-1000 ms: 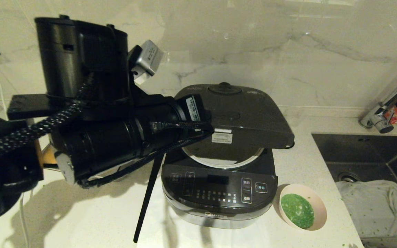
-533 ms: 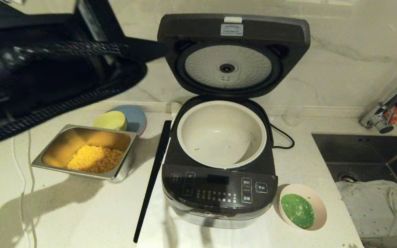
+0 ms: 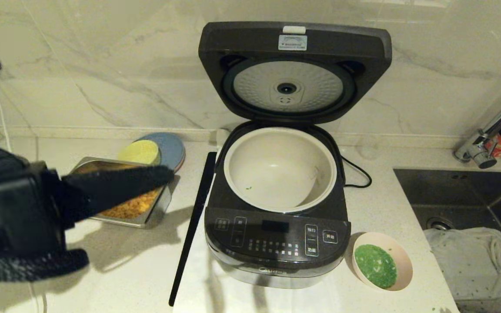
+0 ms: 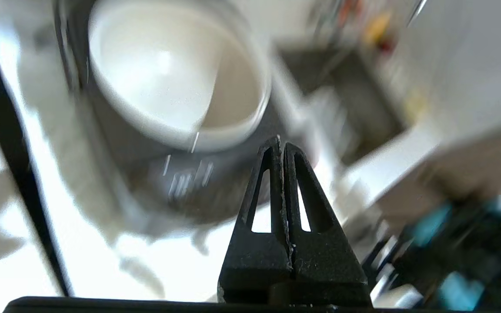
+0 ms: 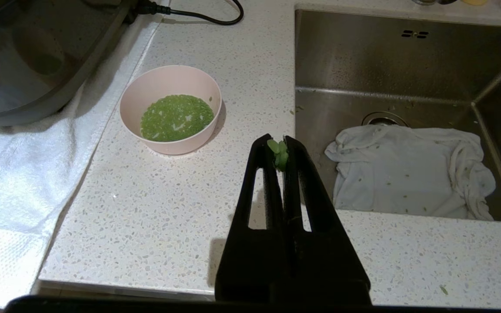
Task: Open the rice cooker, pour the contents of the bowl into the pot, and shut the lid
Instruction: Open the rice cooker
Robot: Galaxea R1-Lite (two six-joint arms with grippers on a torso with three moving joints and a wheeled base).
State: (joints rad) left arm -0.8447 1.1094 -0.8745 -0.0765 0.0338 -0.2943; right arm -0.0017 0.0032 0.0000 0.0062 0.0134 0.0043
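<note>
The black rice cooker [image 3: 276, 243] stands mid-counter with its lid [image 3: 294, 39] swung fully upright, silver dimpled underside facing me. The cream pot [image 3: 280, 167] inside holds only a few green specks. The pale pink bowl [image 3: 402, 261] of chopped green contents [image 3: 375, 266] sits on the counter right of the cooker's front. My left gripper [image 3: 170, 173] is shut and empty, high at the left over the steel tray, pointing toward the cooker; its wrist view shows the gripper [image 4: 282, 141] below the pot [image 4: 176, 82]. My right gripper [image 5: 278, 141] is shut, green bits stuck between its tips, near the bowl [image 5: 168, 148].
A steel tray [image 3: 163, 200] of yellow corn, a small yellow bowl [image 3: 139, 152] and a blue plate [image 3: 174, 148] lie left of the cooker. A black bar [image 3: 194, 221] leans by its left side. A sink [image 3: 463, 195] with a cloth [image 3: 472, 256] and a tap [image 3: 489, 134] is right.
The lid rose from half open to fully upright. My left arm pulled away from the lid, swinging left and up to hover over the corn tray. The bowl stayed put.
</note>
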